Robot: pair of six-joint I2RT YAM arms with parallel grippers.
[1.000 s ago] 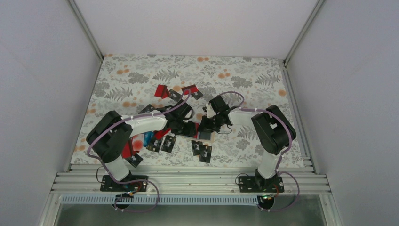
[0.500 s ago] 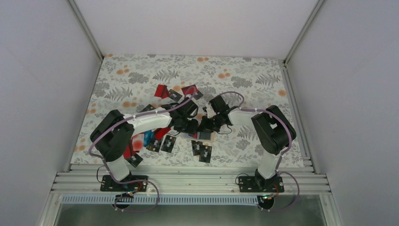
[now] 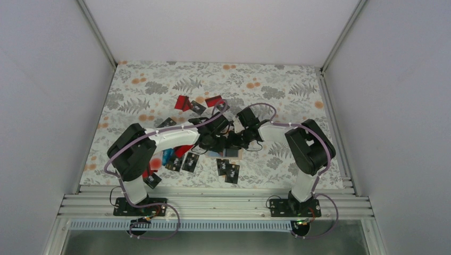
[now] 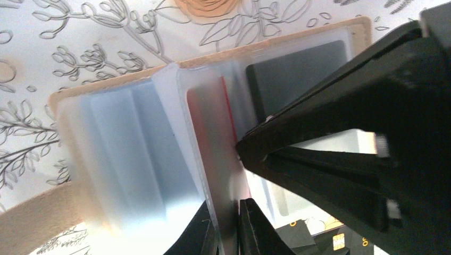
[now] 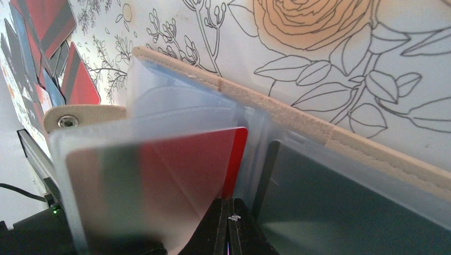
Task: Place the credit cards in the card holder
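Left arm shifted slightly right since a second ago; left gripper (image 3: 214, 141) meets right gripper (image 3: 234, 142) over open card holder (image 3: 230, 153), mid floral tablecloth (image 3: 276, 85). Loose credit cards (image 3: 190, 162) scattered left and front (red, black, blue).
Left wrist: left fingers nearly together, clear sleeve (image 4: 213, 175) pinched between; red card (image 4: 211, 125) in that sleeve, dark card (image 4: 292, 79) beyond; right gripper tip touches red-card sleeve.
Right wrist: right jaws fully closed at red-card sleeve edge, grip on it unclear.
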